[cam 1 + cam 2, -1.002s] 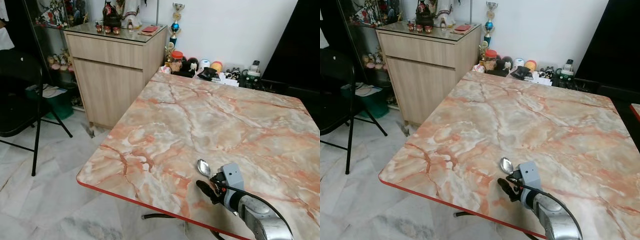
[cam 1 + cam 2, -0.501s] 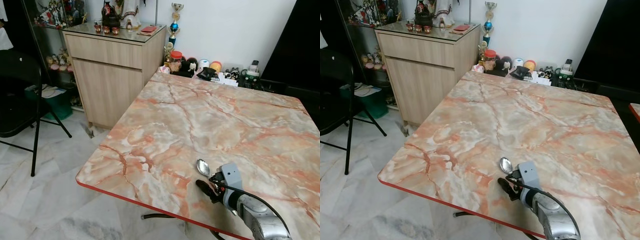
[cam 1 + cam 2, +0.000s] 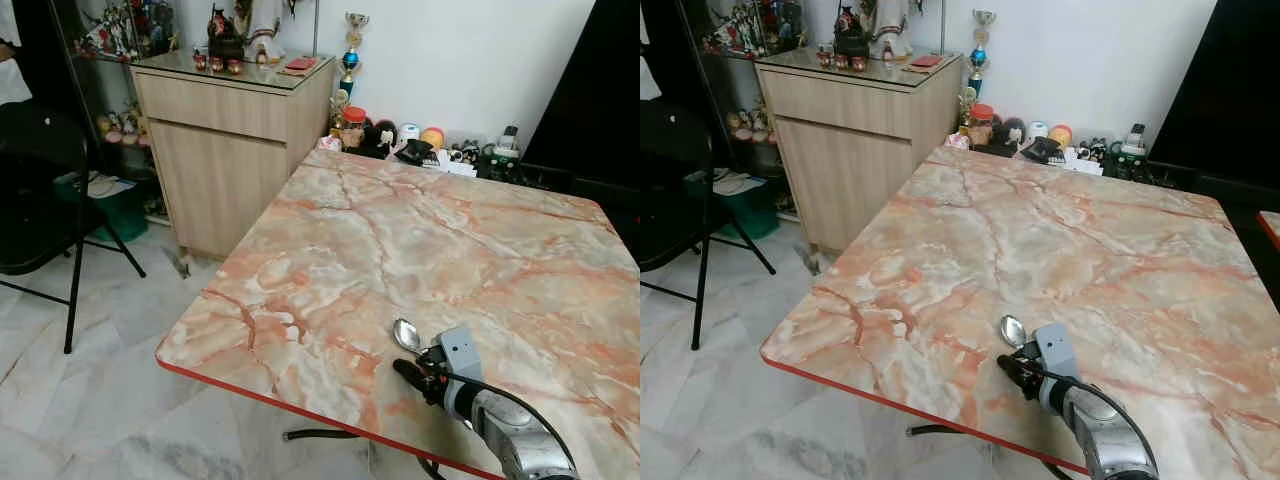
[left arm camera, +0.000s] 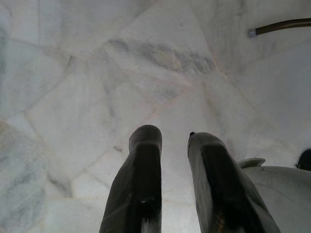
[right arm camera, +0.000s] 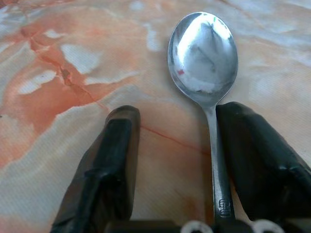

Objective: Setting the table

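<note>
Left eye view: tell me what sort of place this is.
Probably a home dining area: a marble-patterned table with a spoon on it, a wooden cabinet topped with ornaments, a folding chair and a tiled floor.

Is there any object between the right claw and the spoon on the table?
No. The spoon lies on the marble table with its handle already between the open fingers of the right claw, beside one finger. Nothing visible stands between them.

Table (image 3: 1060,230): marbled orange-and-white top, red edge.
Spoon (image 3: 1013,330): bowl near the table's front edge.
Right gripper (image 3: 1012,368): just in front and to the right of the spoon bowl, low over the tabletop.
Cabinet (image 3: 855,130): wooden, beyond the table.
</note>
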`<state>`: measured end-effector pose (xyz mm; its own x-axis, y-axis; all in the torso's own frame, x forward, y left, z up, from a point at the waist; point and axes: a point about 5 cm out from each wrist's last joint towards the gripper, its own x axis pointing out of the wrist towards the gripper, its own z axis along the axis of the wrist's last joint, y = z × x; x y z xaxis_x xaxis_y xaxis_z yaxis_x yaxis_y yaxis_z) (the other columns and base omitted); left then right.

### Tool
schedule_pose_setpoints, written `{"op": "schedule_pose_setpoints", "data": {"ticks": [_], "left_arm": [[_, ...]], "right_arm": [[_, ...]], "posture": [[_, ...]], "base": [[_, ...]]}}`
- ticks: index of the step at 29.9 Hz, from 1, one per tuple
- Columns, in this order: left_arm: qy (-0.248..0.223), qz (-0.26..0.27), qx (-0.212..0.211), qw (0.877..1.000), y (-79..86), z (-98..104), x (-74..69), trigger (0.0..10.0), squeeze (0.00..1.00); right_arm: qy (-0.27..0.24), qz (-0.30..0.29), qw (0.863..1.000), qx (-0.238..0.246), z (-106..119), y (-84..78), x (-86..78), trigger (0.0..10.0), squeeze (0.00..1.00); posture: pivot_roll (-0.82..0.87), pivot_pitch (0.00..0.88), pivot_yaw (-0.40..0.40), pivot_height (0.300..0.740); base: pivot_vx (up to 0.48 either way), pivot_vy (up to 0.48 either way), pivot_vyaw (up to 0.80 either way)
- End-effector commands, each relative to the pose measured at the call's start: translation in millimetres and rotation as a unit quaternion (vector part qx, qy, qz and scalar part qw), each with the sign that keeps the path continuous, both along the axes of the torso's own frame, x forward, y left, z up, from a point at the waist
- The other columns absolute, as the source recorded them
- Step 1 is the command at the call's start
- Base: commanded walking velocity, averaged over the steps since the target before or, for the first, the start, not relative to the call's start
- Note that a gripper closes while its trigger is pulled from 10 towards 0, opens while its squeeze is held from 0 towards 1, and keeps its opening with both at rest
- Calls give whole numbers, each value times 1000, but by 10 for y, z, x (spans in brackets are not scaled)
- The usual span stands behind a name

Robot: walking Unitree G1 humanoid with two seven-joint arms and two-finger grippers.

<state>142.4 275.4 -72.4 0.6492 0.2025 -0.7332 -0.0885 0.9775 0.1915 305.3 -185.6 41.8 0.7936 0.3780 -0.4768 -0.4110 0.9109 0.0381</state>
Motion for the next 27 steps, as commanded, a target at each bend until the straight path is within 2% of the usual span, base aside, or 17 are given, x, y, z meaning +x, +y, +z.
{"op": "schedule_pose_setpoints", "data": {"ticks": [1,27], "left_arm": [[8,7,-1,1000,14,-16,-41,10000,0],[7,6,2,1000,40,-1,-23,10000,0]], "right_arm": [[41,-18,999,-26,-157,-106,-93,0,0],[33,-30,999,-31,-165,-155,-74,0,0]], "posture": [[138,17,-70,740],[140,17,-65,740]], "base": [[0,0,0],[0,0,0]]}}
